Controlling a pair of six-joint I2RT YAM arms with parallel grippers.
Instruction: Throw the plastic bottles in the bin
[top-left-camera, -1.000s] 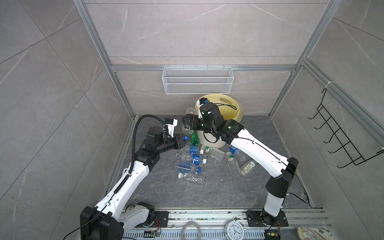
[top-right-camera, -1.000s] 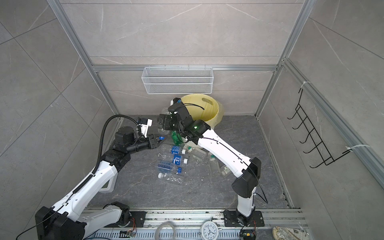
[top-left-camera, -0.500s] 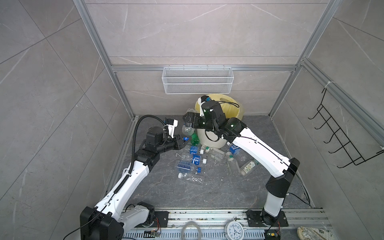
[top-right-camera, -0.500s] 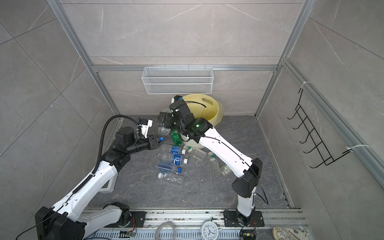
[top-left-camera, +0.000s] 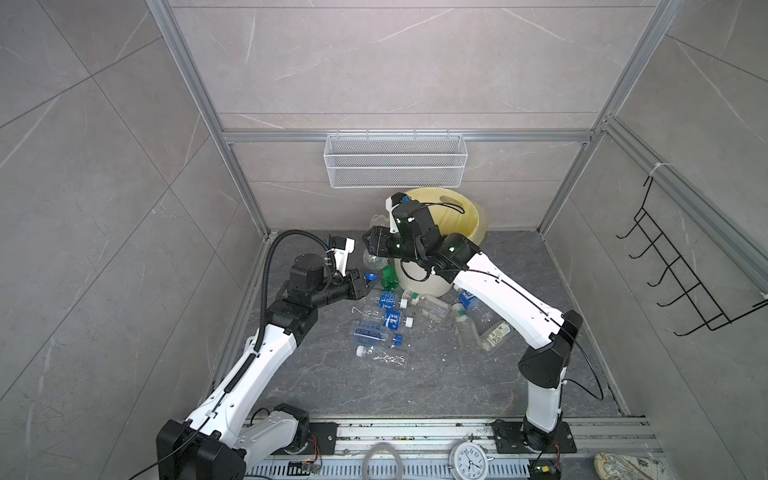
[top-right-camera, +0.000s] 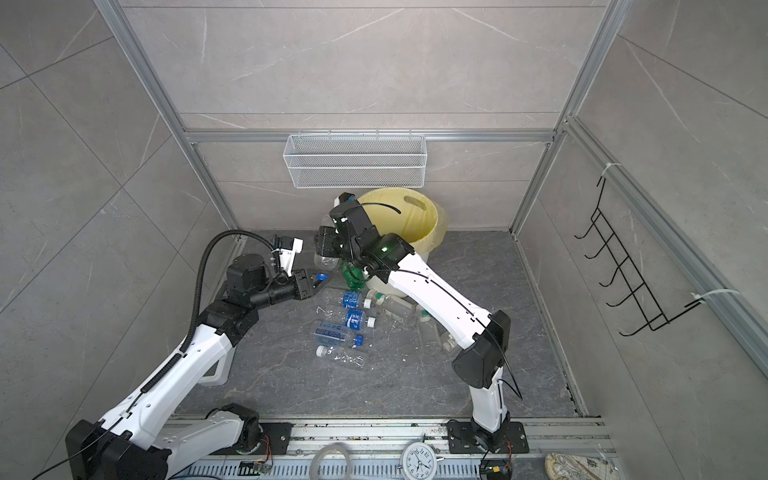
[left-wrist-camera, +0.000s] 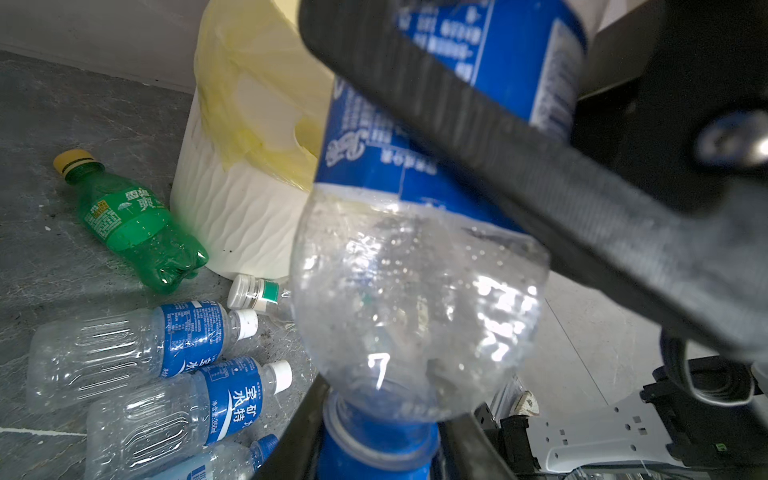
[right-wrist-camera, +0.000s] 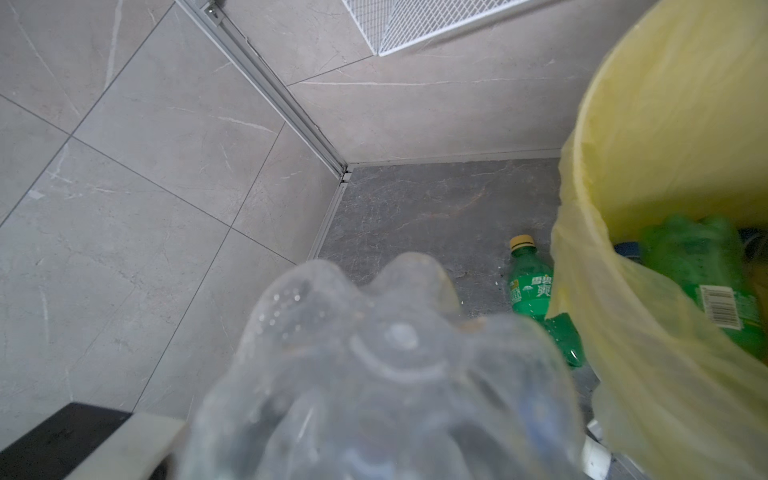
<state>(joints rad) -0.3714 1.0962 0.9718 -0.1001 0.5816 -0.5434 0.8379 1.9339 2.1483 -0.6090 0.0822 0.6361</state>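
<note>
Since a second ago my right wrist has edged slightly toward my left arm, which has kept its place.

In both top views my left gripper (top-left-camera: 365, 283) pinches the blue cap (top-left-camera: 369, 277) of the held bottle (top-left-camera: 374, 262), and my right gripper (top-left-camera: 372, 246) sits at that bottle's body. The bin (top-left-camera: 471, 218) stands just behind my right gripper. Below and in front of both grippers I count nine bottles lying on the floor (top-left-camera: 374, 395): one green bottle (top-right-camera: 353, 276), the rest clear.

From my left wrist, the jaws are closed tight on the cap, with the bottle pointing away from them. One right finger (left-wrist-camera: 478, 124) lies across its blue label. The other is hidden, so I cannot tell whether that grip has closed. Beyond my tips lie five bottles: one green, three blue-labelled, one with a green neck band.

From my right wrist, the held bottle's base fills the foreground. One green bottle lies on the floor beside the bin, another inside it.
</note>
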